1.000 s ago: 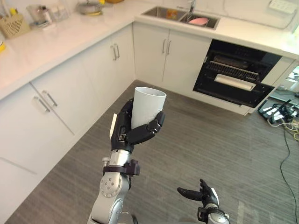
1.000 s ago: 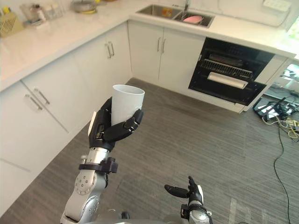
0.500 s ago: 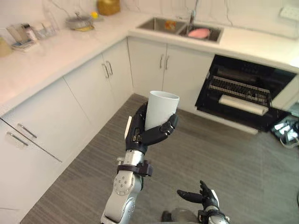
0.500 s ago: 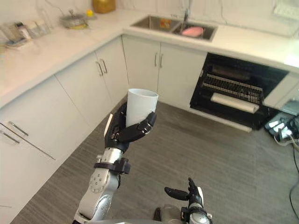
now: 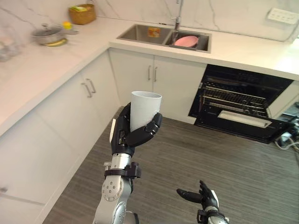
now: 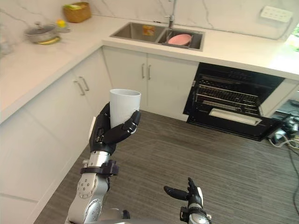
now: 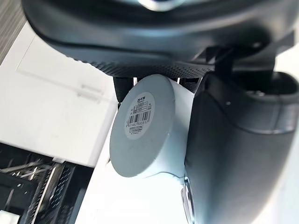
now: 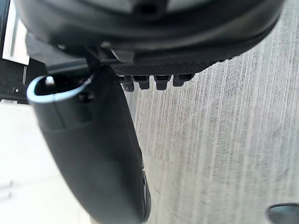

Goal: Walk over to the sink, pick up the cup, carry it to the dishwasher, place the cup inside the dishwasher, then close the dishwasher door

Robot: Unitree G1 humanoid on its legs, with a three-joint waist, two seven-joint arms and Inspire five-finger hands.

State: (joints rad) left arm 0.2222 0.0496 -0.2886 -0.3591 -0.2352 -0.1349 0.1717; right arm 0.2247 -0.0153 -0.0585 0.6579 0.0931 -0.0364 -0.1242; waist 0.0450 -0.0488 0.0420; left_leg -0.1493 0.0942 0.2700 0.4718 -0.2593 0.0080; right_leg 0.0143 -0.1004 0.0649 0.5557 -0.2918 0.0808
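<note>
A pale grey cup [image 5: 144, 109] stands upright in my left hand [image 5: 127, 135], held chest-high over the wood-look floor. The fingers and thumb curl round its lower half. In the left wrist view the cup's round base [image 7: 141, 124] with a barcode sticker shows past the thumb [image 7: 233, 154]. The dishwasher [image 5: 240, 107] is built in under the counter at the right, its dark cavity and wire racks exposed and its door [image 5: 243, 128] down. The sink [image 5: 161, 36] lies in the counter beyond the cup. My right hand [image 5: 202, 196] hangs low near the bottom edge, fingers relaxed and empty.
White cabinets [image 5: 79, 107] run along the left and back under a pale counter [image 5: 37, 65]. A pink dish [image 5: 186, 40] lies in the sink's right basin. A pot [image 5: 46, 35] and a basket [image 5: 82, 13] stand on the counter. Cables [image 5: 287, 140] lie on the floor at far right.
The whole picture has shifted, so the camera has turned and moved: sink and dishwasher now lie more centred and nearer. The cup stays held upright in my left hand. The right hand is unchanged.
</note>
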